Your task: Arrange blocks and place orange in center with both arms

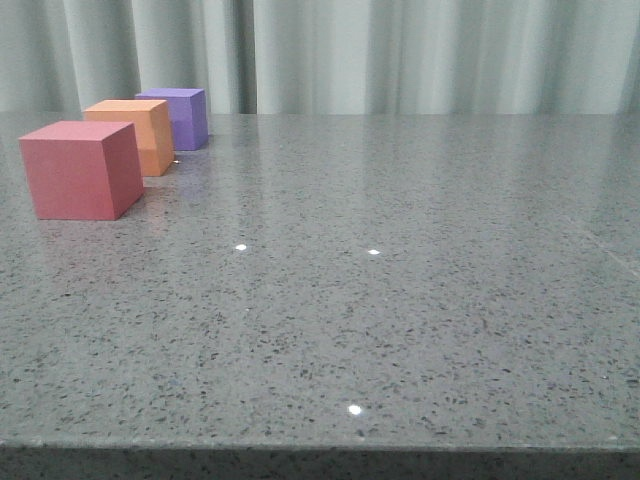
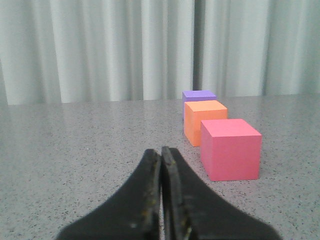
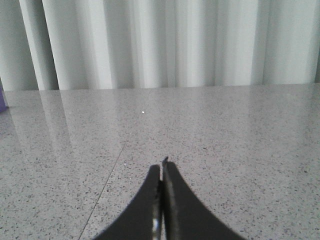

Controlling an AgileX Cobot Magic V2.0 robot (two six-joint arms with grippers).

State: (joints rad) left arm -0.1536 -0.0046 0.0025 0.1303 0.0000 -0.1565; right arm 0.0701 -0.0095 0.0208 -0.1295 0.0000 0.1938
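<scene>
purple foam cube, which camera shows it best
The front view: the matte purple foam cube shows two faces, only its corner hidden by the orange foam cube. The left wrist view shows just its top; the right wrist view, an edge sliver.

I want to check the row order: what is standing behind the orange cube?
Behind the orange cube stands the purple cube, then the curtain. The purple cube's lower front part is covered by the orange one.

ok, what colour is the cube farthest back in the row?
Purple cube, behind the orange one; clearest in the front view.
</scene>
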